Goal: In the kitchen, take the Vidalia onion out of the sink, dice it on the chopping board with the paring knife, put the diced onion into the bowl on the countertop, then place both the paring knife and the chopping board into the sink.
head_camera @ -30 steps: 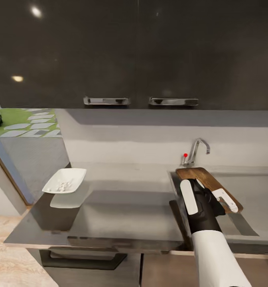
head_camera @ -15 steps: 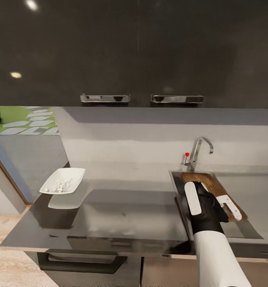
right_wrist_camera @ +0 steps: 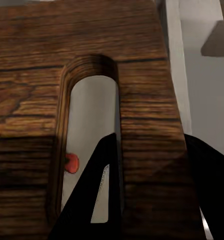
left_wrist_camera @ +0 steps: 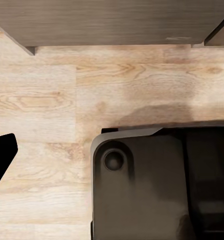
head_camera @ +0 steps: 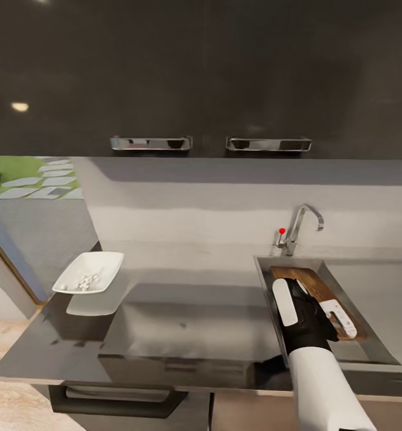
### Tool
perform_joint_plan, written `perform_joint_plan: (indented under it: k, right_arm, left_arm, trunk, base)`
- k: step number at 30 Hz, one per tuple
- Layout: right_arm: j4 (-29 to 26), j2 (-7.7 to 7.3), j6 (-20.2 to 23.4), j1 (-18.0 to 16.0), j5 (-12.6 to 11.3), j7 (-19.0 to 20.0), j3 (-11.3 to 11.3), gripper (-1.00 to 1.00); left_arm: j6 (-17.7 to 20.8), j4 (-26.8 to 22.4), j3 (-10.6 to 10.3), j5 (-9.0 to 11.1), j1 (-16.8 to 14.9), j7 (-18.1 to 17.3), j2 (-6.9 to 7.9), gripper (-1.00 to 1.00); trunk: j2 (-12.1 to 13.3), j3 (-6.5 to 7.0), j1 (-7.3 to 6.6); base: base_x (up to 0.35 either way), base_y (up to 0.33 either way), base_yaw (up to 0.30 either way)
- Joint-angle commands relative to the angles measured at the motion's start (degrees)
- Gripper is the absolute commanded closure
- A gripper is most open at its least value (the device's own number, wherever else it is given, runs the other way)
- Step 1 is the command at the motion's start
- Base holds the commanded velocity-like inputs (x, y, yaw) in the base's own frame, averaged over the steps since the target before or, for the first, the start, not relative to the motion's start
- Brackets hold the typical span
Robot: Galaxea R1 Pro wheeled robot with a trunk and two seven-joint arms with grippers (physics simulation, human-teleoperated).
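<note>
Right gripper (head_camera: 320, 311), jaws clamped on the board (head_camera: 311, 287) at its handle slot (right_wrist_camera: 89, 135), one finger (right_wrist_camera: 99, 185) through the slot. Board lies tilted inside the sink (head_camera: 267, 281), between its walls. Left jaws: state cannot be told. Surface (head_camera: 183, 323) bare between sink and bowl (head_camera: 88, 272) at the far left edge. Faucet (head_camera: 300, 227) behind.

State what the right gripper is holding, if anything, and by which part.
The right gripper holds the chopping board by the strip of wood beside its handle slot, one finger through the slot, over the sink.
</note>
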Motion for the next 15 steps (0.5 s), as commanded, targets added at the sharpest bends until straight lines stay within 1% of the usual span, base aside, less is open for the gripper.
perform_joint_plan:
  k: [1, 7, 11, 15]
  right_arm:
    - [0.0, 0.04, 0.47, -0.05, -0.12, -0.14, -0.1, 1.0]
    - [0.3, 0.04, 0.47, -0.05, -0.12, 0.12, -0.1, 1.0]
    - [1.03, 0.04, 0.42, -0.05, -0.11, 0.45, -0.1, 1.0]
    - [2.37, 0.04, 0.36, 0.02, -0.1, 1.97, -0.1, 1.0]
  left_arm:
    - [-0.11, -0.16, -0.48, 0.53, -0.01, 0.52, 0.11, -1.0]
    - [-0.11, -0.21, -0.48, 0.52, -0.01, 0.52, 0.09, -1.0]
    - [-0.11, -0.22, -0.48, 0.55, -0.01, 0.52, 0.13, -1.0]
    - [-0.11, -0.22, -0.48, 0.55, -0.01, 0.52, 0.12, -1.0]
  trunk:
    - [-0.12, -0.2, 0.04]
    - [-0.12, -0.75, 0.04]
    - [-0.12, -1.12, 0.04]
    - [-0.12, -1.49, 0.04]
  base:
    - [0.081, -0.095, 0.0]
    - [0.097, -0.129, 0.0]
    - [0.02, -0.03, 0.0]
    - [0.002, -0.003, 0.0]
